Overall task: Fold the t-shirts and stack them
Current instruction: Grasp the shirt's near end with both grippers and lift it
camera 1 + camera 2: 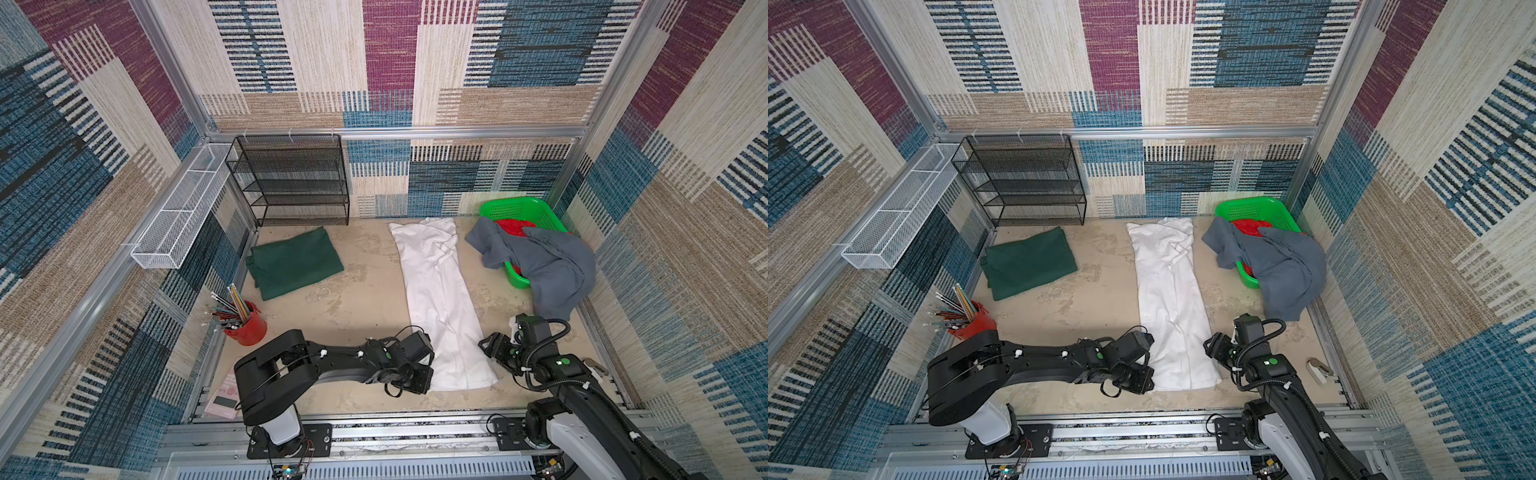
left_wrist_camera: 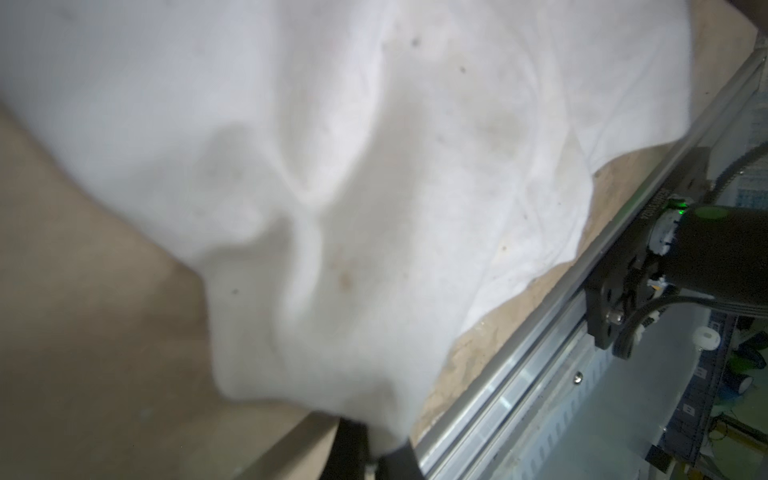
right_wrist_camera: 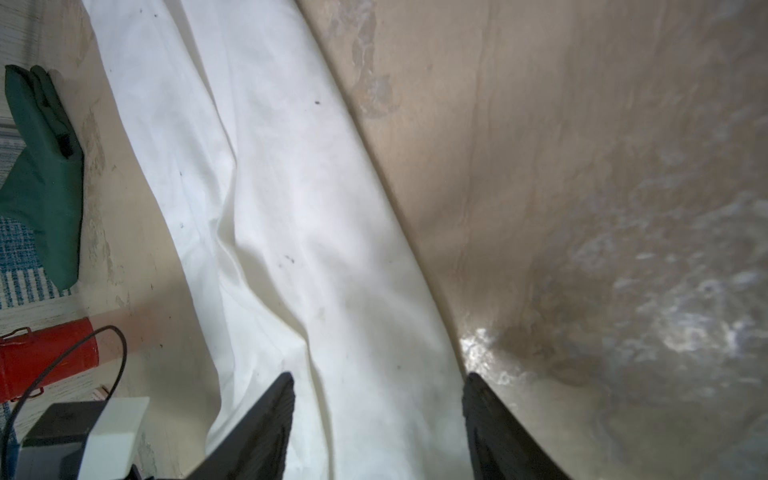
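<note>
Beige table (image 1: 353, 299); grey tee (image 1: 552, 266) smothers basket (image 1: 525, 211)

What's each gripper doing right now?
Left gripper: shut on the white t-shirt, at its near corner.
Right gripper: open, astride that shirt's edge, holding nothing.

The grey t-shirt (image 1: 552, 266) covers most of the red cloth (image 1: 514, 227).

A black mesh rack (image 1: 291, 183) and white wire tray (image 1: 183, 208) stand far left, a red pencil cup (image 1: 249, 330) nearer, a green lattice basket (image 1: 524, 211) far right.
</note>
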`<state>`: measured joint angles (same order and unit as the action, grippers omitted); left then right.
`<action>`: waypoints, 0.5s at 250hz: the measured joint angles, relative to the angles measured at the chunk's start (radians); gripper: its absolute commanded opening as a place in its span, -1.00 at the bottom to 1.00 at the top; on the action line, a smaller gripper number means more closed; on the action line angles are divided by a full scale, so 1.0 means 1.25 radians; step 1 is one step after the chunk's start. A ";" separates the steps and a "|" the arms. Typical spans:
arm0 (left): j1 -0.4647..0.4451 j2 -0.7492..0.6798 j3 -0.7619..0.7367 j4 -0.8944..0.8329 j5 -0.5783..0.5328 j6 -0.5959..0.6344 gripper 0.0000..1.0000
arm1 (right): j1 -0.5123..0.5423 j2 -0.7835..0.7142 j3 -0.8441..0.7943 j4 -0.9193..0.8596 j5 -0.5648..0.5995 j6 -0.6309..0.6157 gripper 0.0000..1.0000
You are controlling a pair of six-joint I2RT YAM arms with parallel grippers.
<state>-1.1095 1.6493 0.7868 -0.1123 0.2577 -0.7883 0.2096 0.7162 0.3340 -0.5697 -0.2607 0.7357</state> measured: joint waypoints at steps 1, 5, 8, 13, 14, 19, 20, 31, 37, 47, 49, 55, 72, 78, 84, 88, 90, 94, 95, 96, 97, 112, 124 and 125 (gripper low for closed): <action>0.002 -0.003 -0.003 0.000 -0.001 -0.001 -0.96 | 0.001 -0.001 0.000 0.000 0.000 0.000 0.33; 0.005 -0.009 -0.009 0.001 -0.003 -0.002 -0.95 | 0.006 -0.002 0.001 -0.002 0.001 0.000 0.33; 0.008 -0.012 -0.012 0.002 -0.005 -0.004 -0.96 | 0.009 -0.003 0.002 -0.003 0.001 0.001 0.33; 0.012 -0.020 -0.020 0.002 -0.009 -0.008 -0.96 | 0.017 -0.005 0.005 -0.006 0.002 0.003 0.34; 0.012 -0.021 -0.021 0.003 -0.010 -0.008 -0.96 | 0.018 -0.005 0.005 -0.006 0.003 0.003 0.34; 0.016 -0.028 -0.028 0.002 -0.013 -0.013 -0.96 | 0.027 -0.005 0.009 -0.009 0.006 0.006 0.34; 0.016 -0.030 -0.030 0.002 -0.014 -0.014 -0.96 | 0.028 -0.005 0.009 -0.009 0.006 0.006 0.34; 0.025 -0.043 -0.042 0.002 -0.015 -0.017 -0.96 | 0.051 -0.004 0.018 -0.015 0.010 0.014 0.35; 0.028 -0.049 -0.047 0.001 -0.017 -0.019 -0.96 | 0.066 -0.002 0.023 -0.017 0.017 0.017 0.36; 0.034 -0.062 -0.057 0.000 -0.021 -0.022 -0.97 | 0.093 0.008 0.032 -0.019 0.026 0.023 0.36; 0.035 -0.064 -0.058 0.000 -0.022 -0.023 -0.97 | 0.100 0.010 0.034 -0.019 0.028 0.025 0.36; 0.038 -0.070 -0.063 -0.001 -0.029 -0.024 -0.97 | 0.116 0.020 0.039 -0.018 0.030 0.030 0.37; 0.044 -0.095 -0.074 -0.004 -0.037 -0.031 -0.97 | 0.168 0.052 0.055 -0.017 0.051 0.047 0.42; 0.045 -0.103 -0.078 -0.003 -0.039 -0.034 -0.97 | 0.191 0.068 0.063 -0.018 0.058 0.056 0.44; 0.045 -0.111 -0.081 -0.003 -0.045 -0.035 -0.97 | 0.210 0.080 0.070 -0.019 0.066 0.063 0.45; 0.044 -0.117 -0.084 -0.003 -0.049 -0.037 -0.98 | 0.218 0.086 0.074 -0.020 0.070 0.064 0.45; 0.044 -0.119 -0.085 -0.003 -0.051 -0.037 -0.98 | 0.225 0.090 0.078 -0.022 0.073 0.067 0.45; 0.044 -0.124 -0.087 -0.003 -0.052 -0.037 -0.98 | 0.234 0.095 0.082 -0.024 0.076 0.070 0.45; 0.044 -0.125 -0.087 -0.003 -0.053 -0.037 -0.98 | 0.236 0.096 0.084 -0.024 0.078 0.070 0.46; 0.044 -0.127 -0.088 -0.003 -0.054 -0.037 -0.98 | 0.238 0.098 0.085 -0.025 0.079 0.072 0.46; 0.044 -0.128 -0.089 -0.003 -0.054 -0.037 -0.98 | 0.242 0.100 0.088 -0.026 0.081 0.074 0.46; 0.044 -0.145 -0.095 -0.005 -0.054 -0.039 -0.99 | 0.273 0.117 0.112 -0.029 0.106 0.087 0.47; 0.044 -0.159 -0.100 -0.005 -0.055 -0.040 -0.99 | 0.296 0.123 0.127 -0.030 0.127 0.099 0.47; 0.044 -0.160 -0.101 -0.006 -0.055 -0.040 -0.99 | 0.297 0.124 0.128 -0.030 0.128 0.100 0.47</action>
<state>-1.0542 1.4490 0.6605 -0.1196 0.1894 -0.8379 0.5812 0.8707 0.4934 -0.6067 -0.1009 0.8608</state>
